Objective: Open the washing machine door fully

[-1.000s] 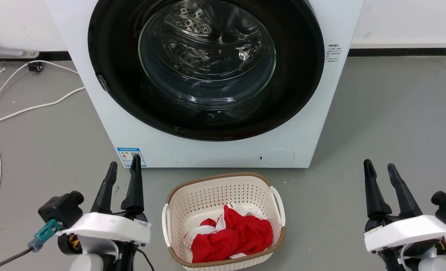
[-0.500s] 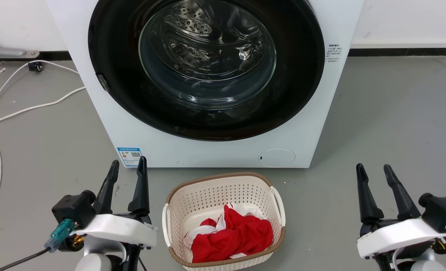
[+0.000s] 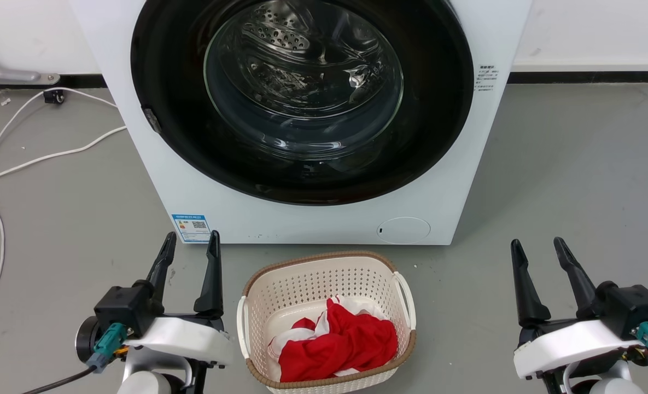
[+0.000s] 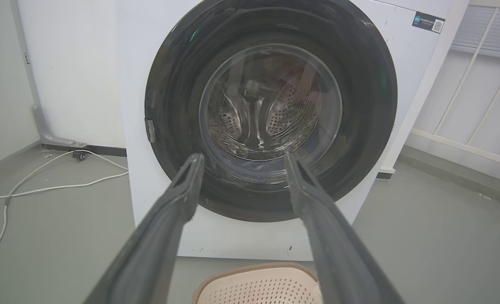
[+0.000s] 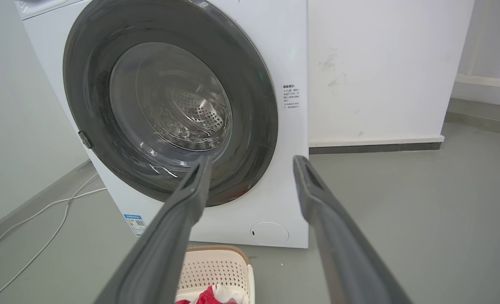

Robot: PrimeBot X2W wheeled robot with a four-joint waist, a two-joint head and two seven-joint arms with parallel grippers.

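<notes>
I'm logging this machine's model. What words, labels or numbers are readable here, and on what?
Blue sticker, low on the washing machine front: QR code and print, too small to read.
Black print block, beside the washing machine door: too small to read.
Dark sticker, upper front corner: QR code, text blurred.
Nothing can be quoted.

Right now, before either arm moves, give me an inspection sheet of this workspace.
Surface: smooth grey floor.
Job's things: large round glossy black-rimmed washing machine door with clear glass centre, shut against the white machine.
Clutter: cream perforated plastic basket holding crumpled red-and-white cloth, before the machine.
Grippers: left claw open, empty; right claw open, empty; both short of the door.
Cables: thin white cable on the floor, robot's left.
Surroundings: white wall, dark skirting.
</notes>
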